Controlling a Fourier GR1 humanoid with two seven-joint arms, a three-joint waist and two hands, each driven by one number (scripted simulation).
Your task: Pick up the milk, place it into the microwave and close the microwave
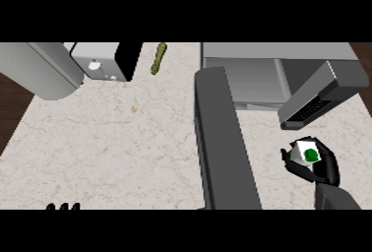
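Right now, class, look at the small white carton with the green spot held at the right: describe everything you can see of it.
The small white milk carton is boxy, with a round green mark on the face turned towards the view. It looks like plain card. It is tilted, lifted off the pale marble-patterned counter, with the black right hand curled round its lower side. It sits in front of the open grey microwave, to the right of its swung-out door, and not yet inside.

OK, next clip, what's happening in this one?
The right robot hand is curled round the milk carton, holding it above the counter just in front of the microwave, whose door stands open. The milk isn't inside yet. The left robot hand rests at the view's lower left edge, fingers up.
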